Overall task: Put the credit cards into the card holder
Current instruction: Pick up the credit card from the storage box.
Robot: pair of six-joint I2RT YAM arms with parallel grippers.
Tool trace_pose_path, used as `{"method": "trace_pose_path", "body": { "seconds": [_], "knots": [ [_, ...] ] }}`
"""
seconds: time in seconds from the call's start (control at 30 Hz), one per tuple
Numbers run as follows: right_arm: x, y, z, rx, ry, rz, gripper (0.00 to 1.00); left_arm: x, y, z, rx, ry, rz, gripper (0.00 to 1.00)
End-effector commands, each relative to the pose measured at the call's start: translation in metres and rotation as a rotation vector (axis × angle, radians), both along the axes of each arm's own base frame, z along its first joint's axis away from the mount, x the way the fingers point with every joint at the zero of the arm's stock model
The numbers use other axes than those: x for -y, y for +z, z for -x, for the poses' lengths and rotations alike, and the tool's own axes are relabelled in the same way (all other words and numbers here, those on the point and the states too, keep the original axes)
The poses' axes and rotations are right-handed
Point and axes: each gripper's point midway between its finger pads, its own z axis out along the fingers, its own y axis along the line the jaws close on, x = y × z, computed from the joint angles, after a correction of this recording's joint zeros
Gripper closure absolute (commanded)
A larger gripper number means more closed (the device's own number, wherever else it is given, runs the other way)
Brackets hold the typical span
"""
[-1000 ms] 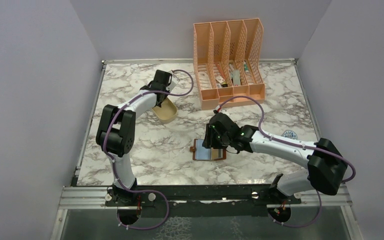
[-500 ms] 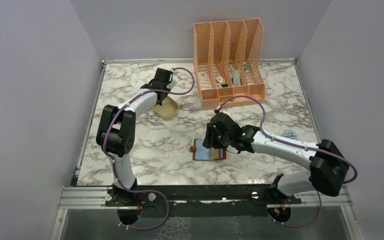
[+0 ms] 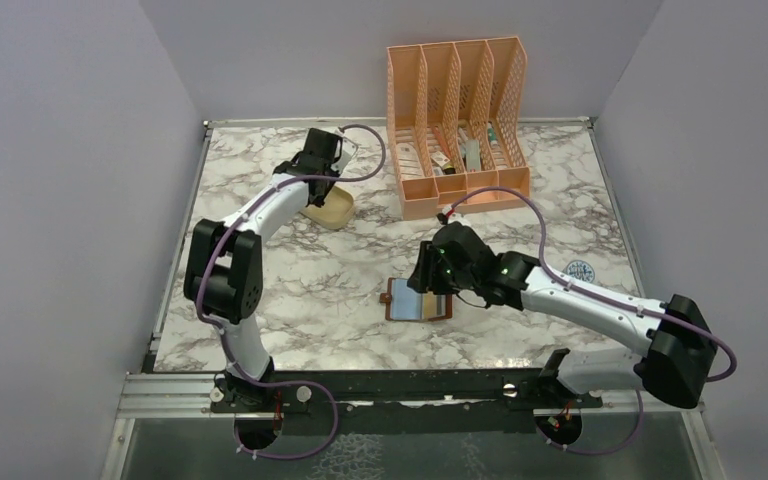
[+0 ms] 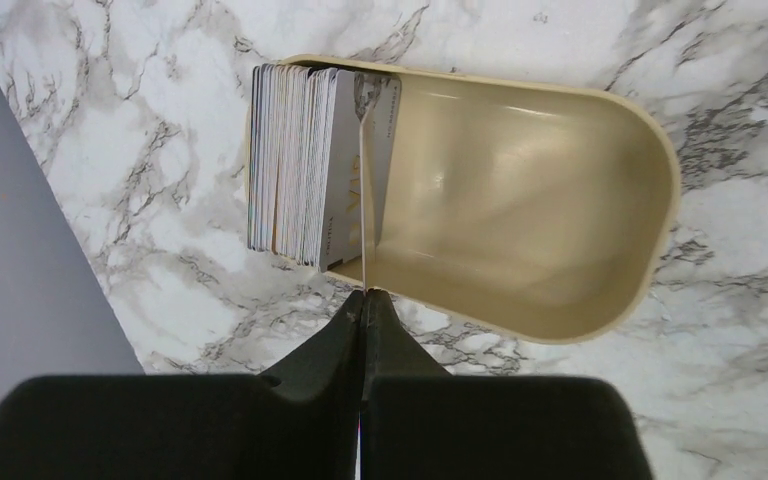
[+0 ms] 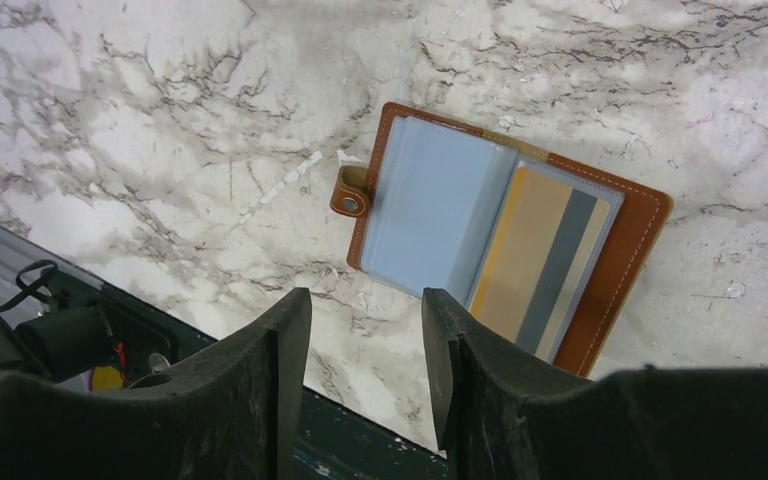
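A stack of credit cards (image 4: 290, 160) stands on edge at one end of a beige oval tray (image 4: 520, 180). My left gripper (image 4: 365, 292) is shut on one pale card (image 4: 362, 200), seen edge-on just over the stack. In the top view this gripper (image 3: 317, 185) hangs over the tray (image 3: 332, 210). The brown card holder (image 5: 430, 200) lies open on the marble, with a gold card with a grey stripe (image 5: 540, 250) in its right pocket. My right gripper (image 5: 365, 300) is open and empty above its near edge; the top view shows it (image 3: 428, 280) over the holder (image 3: 410, 305).
A tall peach four-slot file organiser (image 3: 460, 120) with small items stands at the back. A round sticker (image 3: 581, 268) lies on the marble at the right. Grey walls close in the left, right and back. The metal front rail (image 3: 410, 392) runs by the arm bases.
My left gripper has moved up and toward the back left over the tray with a card pinched. My right arm has risen a little, still over the card holder.
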Motion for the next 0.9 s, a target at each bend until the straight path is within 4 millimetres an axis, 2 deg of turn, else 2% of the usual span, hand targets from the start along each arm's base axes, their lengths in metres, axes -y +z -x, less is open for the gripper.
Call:
{"method": "trace_pose_path", "body": {
  "seconds": [0.0, 0.07, 0.2, 0.3, 0.5, 0.6, 0.73, 0.87],
  "knots": [
    [0.002, 0.01, 0.003, 0.024, 0.005, -0.034, 0.54, 0.023, 0.047, 0.013, 0.053, -0.003, 0.177, 1.0],
    [0.002, 0.017, 0.003, 0.043, 0.004, -0.063, 0.54, 0.034, 0.061, 0.021, 0.065, -0.016, 0.266, 1.0],
    [0.0, 0.035, 0.005, 0.105, 0.016, -0.154, 0.55, 0.058, 0.076, 0.041, 0.043, -0.061, 0.45, 1.0],
    [0.001, 0.049, 0.007, 0.147, 0.023, -0.219, 0.55, 0.072, 0.078, 0.06, -0.008, -0.074, 0.58, 1.0],
    [-0.003, 0.081, 0.016, 0.195, 0.046, -0.36, 0.55, 0.119, 0.098, 0.108, -0.122, -0.216, 0.91, 1.0],
    [-0.008, 0.096, 0.02, 0.197, 0.066, -0.424, 0.55, 0.133, 0.106, 0.127, -0.169, -0.259, 1.038, 1.0],
    [-0.013, 0.105, 0.021, 0.191, 0.064, -0.473, 0.56, 0.152, 0.119, 0.155, -0.261, -0.334, 1.216, 1.0],
    [-0.012, 0.11, 0.017, 0.194, 0.02, -0.504, 0.56, 0.161, 0.124, 0.178, -0.339, -0.341, 1.37, 1.0]
  ]
}}
